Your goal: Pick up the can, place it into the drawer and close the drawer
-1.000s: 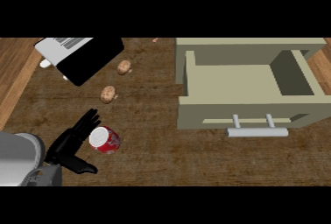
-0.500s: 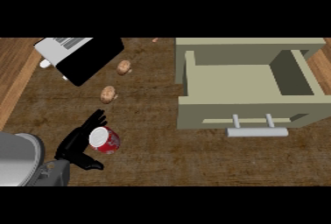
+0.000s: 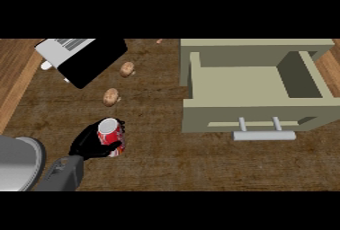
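A red can [image 3: 110, 133] with a white top stands on the dark counter at the lower left, leaning slightly. My left hand [image 3: 88, 145] comes in from the lower left and its fingers and thumb curl round the can's left side and base. The beige drawer [image 3: 252, 115] is pulled open at the right, its inside bare, with a pale bar handle [image 3: 264, 134] on its front. The can is well to the left of the drawer's front. My right hand does not show.
A black and white appliance [image 3: 83, 56] lies at the upper left. Two small brown round items [image 3: 127, 68] [image 3: 111, 96] lie between it and the can. A grey rounded shape [image 3: 16, 164] fills the lower left corner. A lighter wooden strip runs along the left edge.
My left hand, open beside the can before, has closed its fingers round it. The can has shifted slightly up and now leans. The drawer has not moved.
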